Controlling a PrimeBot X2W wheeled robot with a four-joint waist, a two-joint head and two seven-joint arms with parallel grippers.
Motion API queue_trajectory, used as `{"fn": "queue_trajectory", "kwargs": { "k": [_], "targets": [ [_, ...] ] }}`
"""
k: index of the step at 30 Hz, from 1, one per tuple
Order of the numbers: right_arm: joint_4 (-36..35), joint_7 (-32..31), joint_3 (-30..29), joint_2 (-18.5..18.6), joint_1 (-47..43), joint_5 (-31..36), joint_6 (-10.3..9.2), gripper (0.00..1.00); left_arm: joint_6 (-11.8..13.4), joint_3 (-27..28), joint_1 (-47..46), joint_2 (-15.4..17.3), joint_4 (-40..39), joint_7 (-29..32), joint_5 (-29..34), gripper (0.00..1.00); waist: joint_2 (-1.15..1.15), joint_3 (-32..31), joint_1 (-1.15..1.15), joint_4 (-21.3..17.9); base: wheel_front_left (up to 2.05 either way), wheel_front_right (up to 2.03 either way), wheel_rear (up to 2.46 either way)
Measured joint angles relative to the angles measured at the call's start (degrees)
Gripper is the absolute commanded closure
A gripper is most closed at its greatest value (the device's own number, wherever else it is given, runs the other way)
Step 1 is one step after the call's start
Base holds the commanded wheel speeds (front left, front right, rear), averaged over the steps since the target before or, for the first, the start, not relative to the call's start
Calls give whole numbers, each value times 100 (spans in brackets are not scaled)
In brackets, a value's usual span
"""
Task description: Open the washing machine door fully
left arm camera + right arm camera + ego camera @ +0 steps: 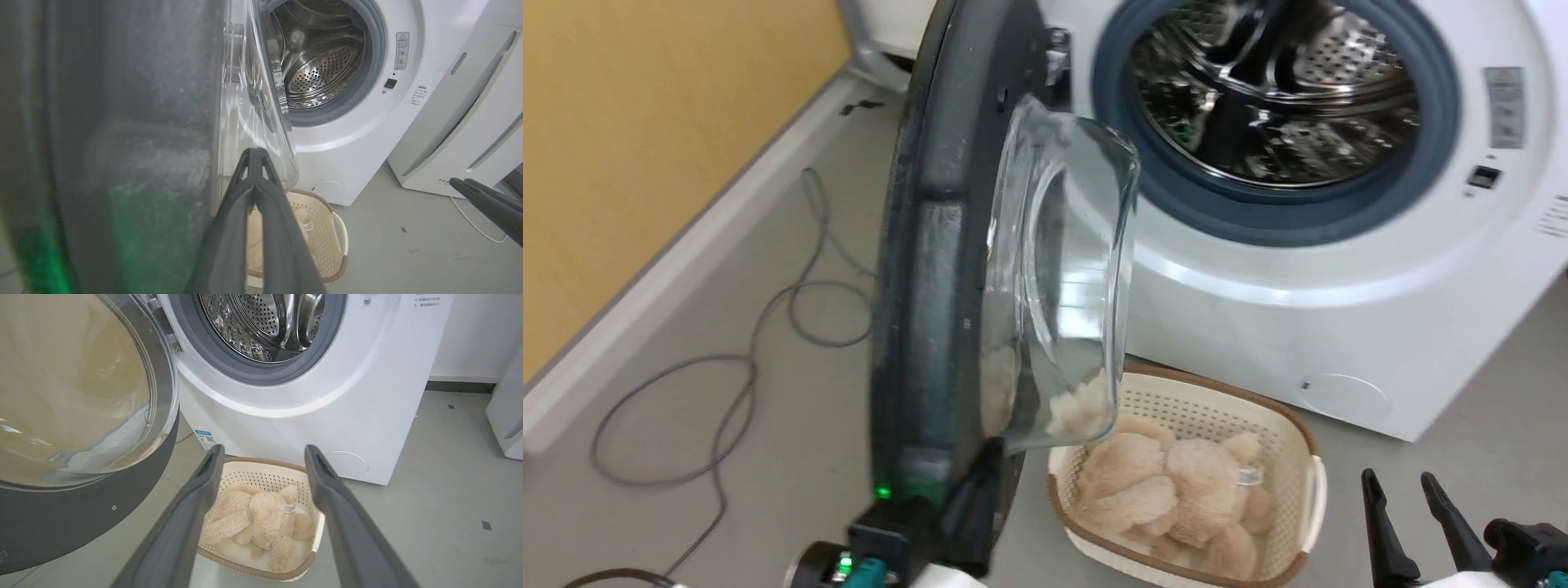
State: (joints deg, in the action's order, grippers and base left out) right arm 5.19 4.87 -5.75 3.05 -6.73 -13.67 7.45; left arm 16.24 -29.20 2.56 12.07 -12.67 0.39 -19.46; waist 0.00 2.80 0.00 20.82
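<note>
A pale perforated basket (1201, 404) was seen on the floor near the washing machine (1258, 318), and a beige plush toy (1176, 490) was held in it. The steel drum (1274, 82) was seen through its grey-blue seal (1258, 212), with nothing made out inside.

The washing machine door (931, 269) was swung out to the left of the opening and stood edge-on in the blurred head view. The basket's upper left corner was partly hidden behind the door's glass bowl (1070, 269).

The left gripper (255, 155) was pressed closed, with nothing seen between the fingers, just beside the door's inner face; contact could not be told. The right gripper (264, 451) was spread wide and empty, near the basket.

A grey cable (752, 367) was looped on the floor left of the door, by a yellow wall (645, 122). Another white appliance (470, 102) was stood right of the machine.
</note>
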Motion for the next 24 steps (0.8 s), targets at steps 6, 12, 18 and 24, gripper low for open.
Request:
{"fn": "queue_trajectory", "kwargs": {
  "k": [6,12,18,24],
  "targets": [
    [-20,-31,-2,0,22,8,0,0,42,458,-51,165,324,-211,-144,100,0,71,0,186,0,0,0],
    [-25,-82,-4,0,31,15,0,0,-41,1137,-396,376,938,-524,-513,100,0,150,0,170,0,0,0],
    [3,-100,26,0,63,11,0,0,-336,1734,-821,610,1791,-988,-901,100,0,210,1,69,0,0,0],
    [34,-94,52,0,166,5,0,0,-537,2268,-1327,800,2644,-1358,-1124,100,0,293,1,-40,0,0,0]
  ]
}}
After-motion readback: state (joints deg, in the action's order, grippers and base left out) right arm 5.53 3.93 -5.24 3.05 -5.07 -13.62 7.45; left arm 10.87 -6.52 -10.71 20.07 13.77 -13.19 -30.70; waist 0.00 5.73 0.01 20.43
